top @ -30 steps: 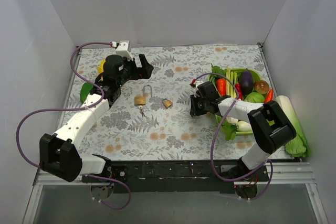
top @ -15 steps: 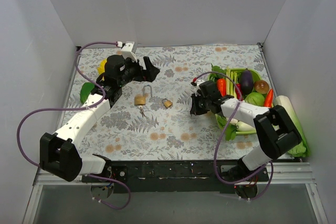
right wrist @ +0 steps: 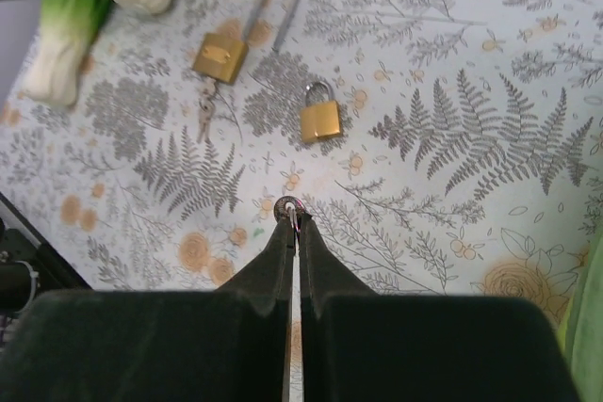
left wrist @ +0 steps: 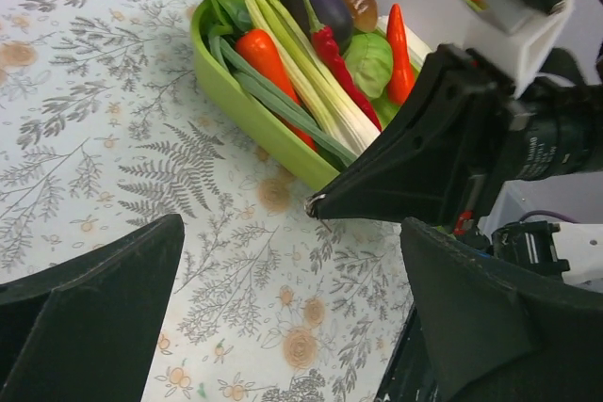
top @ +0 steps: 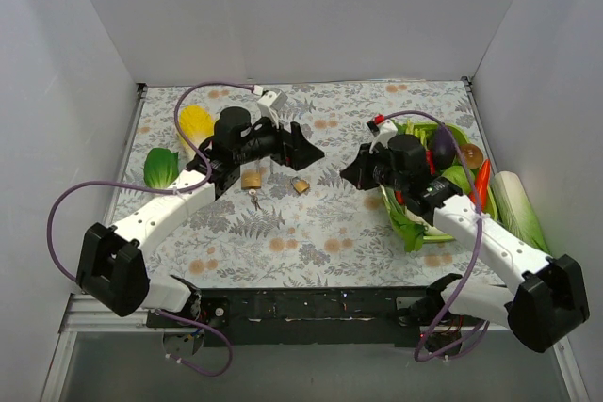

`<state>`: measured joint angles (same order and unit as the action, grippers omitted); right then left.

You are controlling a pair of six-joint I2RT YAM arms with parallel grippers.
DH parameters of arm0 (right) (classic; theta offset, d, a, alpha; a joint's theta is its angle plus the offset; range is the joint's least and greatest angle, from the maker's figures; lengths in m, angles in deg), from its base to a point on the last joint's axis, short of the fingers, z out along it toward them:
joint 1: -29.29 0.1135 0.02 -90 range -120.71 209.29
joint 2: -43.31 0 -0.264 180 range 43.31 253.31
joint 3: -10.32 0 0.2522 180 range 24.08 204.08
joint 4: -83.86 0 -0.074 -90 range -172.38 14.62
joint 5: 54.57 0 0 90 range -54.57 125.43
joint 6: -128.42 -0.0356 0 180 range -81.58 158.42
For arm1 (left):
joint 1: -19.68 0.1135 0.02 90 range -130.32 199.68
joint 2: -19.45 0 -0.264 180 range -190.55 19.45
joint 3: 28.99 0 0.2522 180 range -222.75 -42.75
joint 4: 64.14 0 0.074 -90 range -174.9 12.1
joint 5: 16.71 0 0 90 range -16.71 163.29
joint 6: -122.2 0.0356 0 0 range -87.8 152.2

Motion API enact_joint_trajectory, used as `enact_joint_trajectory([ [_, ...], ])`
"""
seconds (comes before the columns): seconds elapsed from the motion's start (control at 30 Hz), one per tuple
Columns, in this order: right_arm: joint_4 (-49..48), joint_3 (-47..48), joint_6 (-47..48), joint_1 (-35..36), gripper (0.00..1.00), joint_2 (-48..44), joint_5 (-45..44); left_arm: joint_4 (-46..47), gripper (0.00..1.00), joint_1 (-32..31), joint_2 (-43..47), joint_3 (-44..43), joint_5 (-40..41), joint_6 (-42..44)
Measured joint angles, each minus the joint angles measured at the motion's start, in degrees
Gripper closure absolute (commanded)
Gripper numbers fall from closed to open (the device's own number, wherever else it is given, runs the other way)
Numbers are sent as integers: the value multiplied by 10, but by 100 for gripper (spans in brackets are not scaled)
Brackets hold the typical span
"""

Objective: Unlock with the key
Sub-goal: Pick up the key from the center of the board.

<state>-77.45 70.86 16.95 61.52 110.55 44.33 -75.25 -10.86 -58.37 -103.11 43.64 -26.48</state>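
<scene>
Right wrist: right end effector (right wrist: 293, 216) pinches key ring (right wrist: 288, 202) near small padlock (right wrist: 320, 119).

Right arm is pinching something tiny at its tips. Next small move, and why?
Probably bring the open left gripper to the right gripper's tips to take the key: the small padlock's shackle looks closed, and the right gripper, shut on what seems a key, sits clear of it.

Large padlock (right wrist: 222, 54) left of small padlock (right wrist: 320, 118), keys (right wrist: 203, 116) just before the large one, vegetable tray (left wrist: 222, 91) right.
</scene>
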Motion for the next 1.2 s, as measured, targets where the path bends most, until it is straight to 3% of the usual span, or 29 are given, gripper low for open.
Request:
enact_joint_trajectory([
  [0.13,-38,0,-38,0,99,-52,-2,24,5,-13,-5,12,-3,-30],
  [0.17,-50,0,-46,0,99,-61,-1,31,12,-15,-5,19,-7,-37],
  [0.27,-81,0,-72,6,99,-75,-2,44,20,-22,-10,30,-21,-60],
  [0.5,-112,-1,-104,33,99,-76,-2,83,23,-36,-42,33,-68,-95],
  [0.83,-129,-1,-123,39,99,-76,-2,101,46,-44,-52,38,-88,-121],
  [0.87,-129,-1,-124,39,99,-76,-2,102,54,-44,-52,38,-87,-122],
  [1.07,-128,-1,-127,43,99,-76,-2,115,69,-44,-52,43,-87,-132],
  [1.2,-128,-1,-128,46,99,-71,-6,120,88,-46,-52,45,-87,-137],
])
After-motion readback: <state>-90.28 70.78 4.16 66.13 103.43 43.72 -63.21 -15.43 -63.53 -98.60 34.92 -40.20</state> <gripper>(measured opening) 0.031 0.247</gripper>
